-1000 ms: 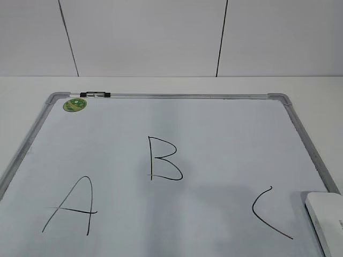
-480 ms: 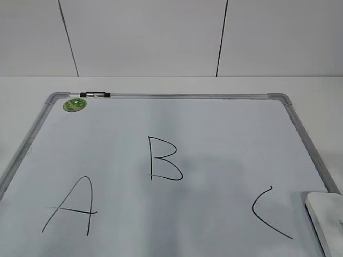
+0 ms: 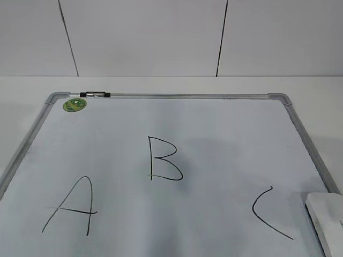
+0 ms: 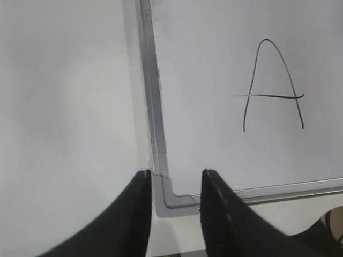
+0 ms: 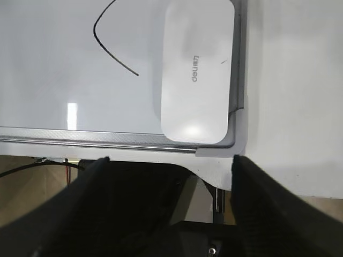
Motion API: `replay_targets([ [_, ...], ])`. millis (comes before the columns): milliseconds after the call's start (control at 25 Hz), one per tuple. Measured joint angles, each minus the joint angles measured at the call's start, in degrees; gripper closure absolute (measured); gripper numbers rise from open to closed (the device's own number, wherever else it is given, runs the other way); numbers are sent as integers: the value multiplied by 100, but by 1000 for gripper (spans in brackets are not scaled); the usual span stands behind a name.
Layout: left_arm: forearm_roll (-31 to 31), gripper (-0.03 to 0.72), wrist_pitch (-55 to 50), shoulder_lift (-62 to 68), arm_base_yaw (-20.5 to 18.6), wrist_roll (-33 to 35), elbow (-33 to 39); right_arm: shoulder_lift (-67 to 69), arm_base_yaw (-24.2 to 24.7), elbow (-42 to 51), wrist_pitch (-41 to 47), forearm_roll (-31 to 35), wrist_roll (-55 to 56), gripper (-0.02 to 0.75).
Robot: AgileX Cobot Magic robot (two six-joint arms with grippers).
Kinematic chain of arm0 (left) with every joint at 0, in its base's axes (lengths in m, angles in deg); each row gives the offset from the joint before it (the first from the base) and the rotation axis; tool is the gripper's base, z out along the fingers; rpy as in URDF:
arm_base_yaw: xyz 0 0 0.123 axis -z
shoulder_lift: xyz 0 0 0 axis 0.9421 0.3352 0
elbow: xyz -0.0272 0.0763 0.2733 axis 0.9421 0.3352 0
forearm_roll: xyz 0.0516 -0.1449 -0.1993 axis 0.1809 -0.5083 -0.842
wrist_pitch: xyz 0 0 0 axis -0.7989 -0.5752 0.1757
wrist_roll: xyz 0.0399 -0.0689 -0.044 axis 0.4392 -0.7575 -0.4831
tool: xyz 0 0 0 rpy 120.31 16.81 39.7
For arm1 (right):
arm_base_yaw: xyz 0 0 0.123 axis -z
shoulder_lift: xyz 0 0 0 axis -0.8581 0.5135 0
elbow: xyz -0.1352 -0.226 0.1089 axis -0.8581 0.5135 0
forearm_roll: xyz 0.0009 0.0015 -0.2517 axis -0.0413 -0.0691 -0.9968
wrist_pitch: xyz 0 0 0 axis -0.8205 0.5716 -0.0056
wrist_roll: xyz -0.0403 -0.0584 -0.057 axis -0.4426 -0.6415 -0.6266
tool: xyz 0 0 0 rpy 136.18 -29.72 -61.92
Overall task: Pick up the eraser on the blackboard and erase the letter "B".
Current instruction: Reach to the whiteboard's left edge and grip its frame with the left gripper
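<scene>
The blackboard [image 3: 214, 139] is a white board with a grey frame lying flat on the table. The letter "B" [image 3: 163, 158] is drawn in black near its middle. The eraser [image 3: 327, 219], a flat white block, lies at the board's near right corner; it fills the upper middle of the right wrist view [image 5: 197, 69]. My right gripper [image 5: 170, 159] is open and empty, just short of the board's near edge below the eraser. My left gripper [image 4: 175, 174] is open and empty over the board's near left corner [image 4: 171, 195]. Neither gripper shows in the exterior view.
A black "A" [image 3: 72, 206] and a "C" [image 3: 268, 211] flank the B. A small black-and-clear marker [image 3: 96, 95] lies on the far frame beside a round green sticker [image 3: 75, 104]. Beyond the table's near edge are dark robot parts and cables [image 5: 48, 166].
The faint shadow on the board right of the B has shifted and faded. The board, letters and eraser have not moved.
</scene>
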Motion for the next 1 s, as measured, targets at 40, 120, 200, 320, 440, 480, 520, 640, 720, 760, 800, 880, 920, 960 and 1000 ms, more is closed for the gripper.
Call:
replay_targets([
  [40,0,450,0,269,0,0,-146,26,0,0,0,0,0,206],
  [120,12,450,59,883,0,0,-424,48,0,0,0,0,0,206],
  [200,81,450,174,1425,0,0,-752,53,0,0,0,0,0,206],
  [320,185,450,303,2245,0,-12,-1220,53,0,0,0,0,3,206],
  [440,216,450,445,3029,0,-12,-1607,53,0,0,0,0,3,206],
  [480,216,450,483,3230,0,-12,-1717,53,0,0,0,0,3,206],
  [520,223,450,532,3459,0,-12,-1793,53,0,0,0,0,3,206],
  [640,230,450,778,4010,0,-12,-1948,53,0,0,0,0,3,206],
  [720,230,450,1009,4295,0,-12,-1982,53,0,0,0,0,3,206],
  [760,230,450,1132,4393,0,-12,-1996,53,0,0,0,0,3,206],
  [800,230,450,1232,4492,0,-12,-1996,53,0,0,0,0,3,206],
  [880,241,450,1425,4649,0,-12,-1996,53,0,0,0,0,3,206],
  [920,245,450,1497,4702,0,-12,-1996,53,0,0,0,0,13,206],
  [960,253,450,1554,4759,0,-12,-1996,53,0,0,0,0,13,206],
  [1000,275,450,1599,4819,0,-12,-1996,53,0,0,0,0,13,206],
])
